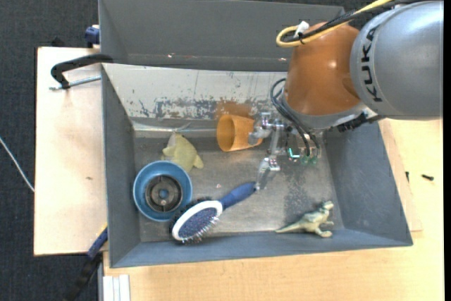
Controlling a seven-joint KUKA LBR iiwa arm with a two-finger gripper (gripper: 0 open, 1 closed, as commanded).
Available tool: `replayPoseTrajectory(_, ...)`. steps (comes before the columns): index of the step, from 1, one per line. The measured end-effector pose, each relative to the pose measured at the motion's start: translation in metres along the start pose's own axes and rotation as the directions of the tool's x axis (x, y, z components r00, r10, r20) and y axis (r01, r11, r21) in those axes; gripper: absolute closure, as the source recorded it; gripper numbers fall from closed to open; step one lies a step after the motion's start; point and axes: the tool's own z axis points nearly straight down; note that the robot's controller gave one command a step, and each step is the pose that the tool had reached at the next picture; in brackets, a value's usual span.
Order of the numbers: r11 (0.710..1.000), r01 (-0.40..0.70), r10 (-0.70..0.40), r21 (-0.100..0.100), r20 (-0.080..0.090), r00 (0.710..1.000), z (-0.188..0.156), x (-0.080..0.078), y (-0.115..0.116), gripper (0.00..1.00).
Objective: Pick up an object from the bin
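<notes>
Jaws sit near the middle of the bin (pixel 118 173), blue hairbrush (pixel 206 216) at 8 o'clock, tipped orange cup (pixel 235 132) at 10. Released or clenched: cannot tell.

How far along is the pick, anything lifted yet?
Done: the gripper is low in the bin, between the orange cup lying on its side and the handle tip of the blue brush. In hand: nothing shows in its grasp. Left: the grasp and lift; the brush, cup, green dinosaur, blue bowl and pale yellow toy all lie on the floor.
</notes>
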Motion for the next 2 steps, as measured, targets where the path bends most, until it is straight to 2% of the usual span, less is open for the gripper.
replayPoseTrajectory(1,1.0,-0.008,0.008,-0.003,-0.003,1.0,0.0607,0.0585,0.0696,0.0)
replayPoseTrajectory(2,1.0,-0.015,0.015,-0.001,0.005,1.0,0.0574,0.0548,0.0647,1.0)
